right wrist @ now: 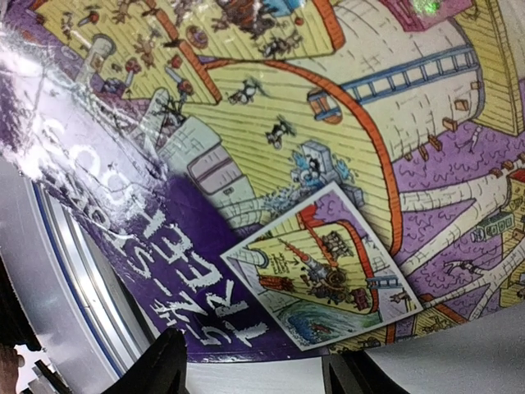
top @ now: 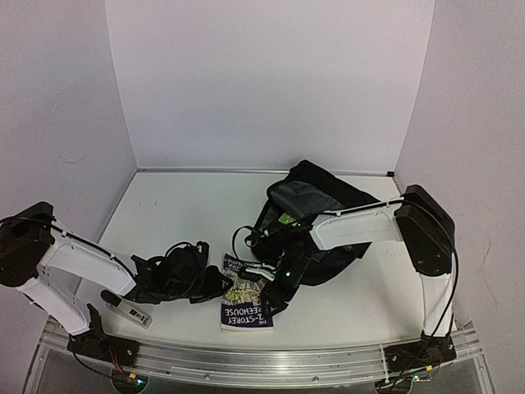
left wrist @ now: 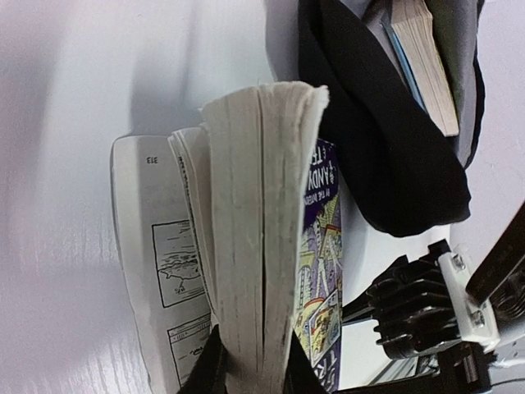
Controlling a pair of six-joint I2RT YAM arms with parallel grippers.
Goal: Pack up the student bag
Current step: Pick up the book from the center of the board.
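Note:
A paperback book (top: pixel 246 308) with a purple and yellow cartoon cover lies near the front edge of the table, partly fanned open. My left gripper (left wrist: pixel 254 361) is shut on a thick block of its pages (left wrist: pixel 262 205), and one page with drawings (left wrist: pixel 152 271) hangs loose to the left. The black student bag (top: pixel 320 205) slumps just behind, its mouth open; in the left wrist view another book (left wrist: pixel 426 66) sits inside the bag (left wrist: pixel 369 148). My right gripper (right wrist: pixel 258 369) hovers open just over the cover (right wrist: pixel 287 164), with nothing between its fingers.
An aluminium rail (top: pixel 262 361) runs along the near edge of the white table (top: pixel 180 213). Pale walls close in the table at the back and on both sides. The two grippers (top: pixel 215 285) (top: pixel 283 279) stand close together over the book.

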